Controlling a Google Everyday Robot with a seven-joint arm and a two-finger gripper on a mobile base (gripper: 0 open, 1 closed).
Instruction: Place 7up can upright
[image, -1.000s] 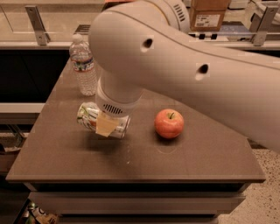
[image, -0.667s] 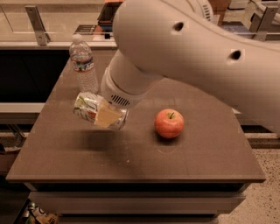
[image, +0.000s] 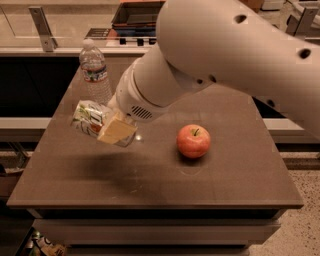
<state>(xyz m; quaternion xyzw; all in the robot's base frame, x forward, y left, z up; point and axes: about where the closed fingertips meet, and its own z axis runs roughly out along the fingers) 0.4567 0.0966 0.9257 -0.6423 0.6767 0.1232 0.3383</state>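
Note:
The 7up can (image: 89, 119), white and silver with green lettering, is held in my gripper (image: 112, 127) above the left part of the brown table (image: 150, 180). The can lies tilted on its side, its end pointing to the left, clear of the tabletop, with a shadow below it. My gripper is shut on the can; one tan finger pad (image: 116, 129) covers its right half. The big white arm (image: 215, 60) comes in from the upper right.
A clear plastic water bottle (image: 95, 72) stands upright at the table's back left, just behind the can. A red apple (image: 193, 141) sits right of centre. A counter with a metal rail runs behind the table; the table drops off at the right.
My gripper has lifted the can off the table and carried it up and a little to the left, towards the bottle. The apple and the bottle have not moved.

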